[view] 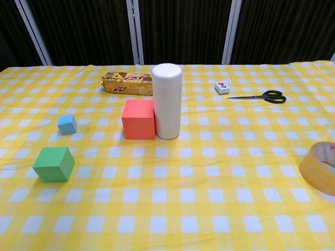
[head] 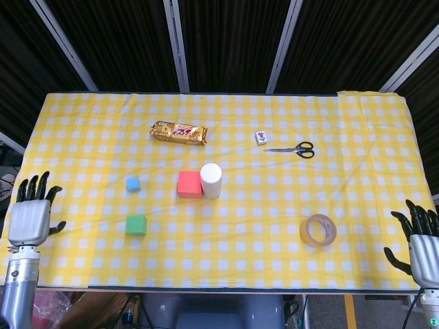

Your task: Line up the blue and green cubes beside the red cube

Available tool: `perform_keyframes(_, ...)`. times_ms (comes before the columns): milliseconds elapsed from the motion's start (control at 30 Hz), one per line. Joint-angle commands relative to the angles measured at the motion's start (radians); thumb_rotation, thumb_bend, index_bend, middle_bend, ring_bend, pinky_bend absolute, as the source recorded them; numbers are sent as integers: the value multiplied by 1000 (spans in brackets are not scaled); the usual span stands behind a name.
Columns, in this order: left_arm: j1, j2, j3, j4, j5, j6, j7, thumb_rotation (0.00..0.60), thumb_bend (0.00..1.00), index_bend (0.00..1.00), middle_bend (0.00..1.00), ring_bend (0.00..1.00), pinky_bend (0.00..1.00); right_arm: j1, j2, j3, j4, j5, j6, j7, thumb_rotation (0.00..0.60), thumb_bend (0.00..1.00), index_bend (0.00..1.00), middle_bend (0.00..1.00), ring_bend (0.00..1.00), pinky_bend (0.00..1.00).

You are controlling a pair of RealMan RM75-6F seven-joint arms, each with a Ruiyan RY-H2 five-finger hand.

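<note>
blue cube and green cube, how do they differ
The small light blue cube is clearly smaller than the bright green cube. The blue one sits farther back on the yellow checked tablecloth, nearer the red cube; the green one lies closer to the front edge. Both rest flat, apart from everything, untouched by either hand.

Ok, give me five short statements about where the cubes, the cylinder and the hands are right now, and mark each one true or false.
1. The tall white cylinder stands upright right against the red foam cube. True.
2. The small blue cube is stacked on the green cube. False: both sit apart on the yellow checked tablecloth.
3. The left hand holds nothing, fingers spread. True.
4. The right hand grips the roll of clear tape. False: the hand is at the table's edge, clear of the tape.
5. The black-handled scissors lie beside the green cube. False: they lie far across the table, near a small white tile.
</note>
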Motion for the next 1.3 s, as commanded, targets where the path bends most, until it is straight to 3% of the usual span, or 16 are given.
perform_keyframes(33, -14, -72, 11, -21, -35, 27, 113, 600, 90, 273, 0, 0, 0, -3, 5, -1, -1, -9, 7, 9, 600, 317, 212, 0, 0, 0)
perform_keyframes(333, -23, -151, 29, -9, -68, 47, 209, 600, 86, 248, 0, 0, 0, -8, 13, -5, -7, -28, 20, 23, 600, 317, 211, 0, 0, 0)
perform_keyframes(667, -35, -239, 43, 49, -64, 55, 226, 600, 50, 231, 0, 0, 0, -8, 16, -5, -7, -28, 17, 29, 600, 317, 211, 0, 0, 0)
perform_keyframes(1000, -43, -345, 61, 126, -34, 66, 215, 600, 50, 273, 0, 0, 0, -5, 18, -6, -11, -32, 13, 25, 600, 317, 211, 0, 0, 0)
perform_keyframes(1300, -58, -419, 52, 147, -27, 79, 267, 600, 50, 273, 0, 0, 0, -2, 24, -4, -13, -30, 8, 34, 600, 317, 211, 0, 0, 0)
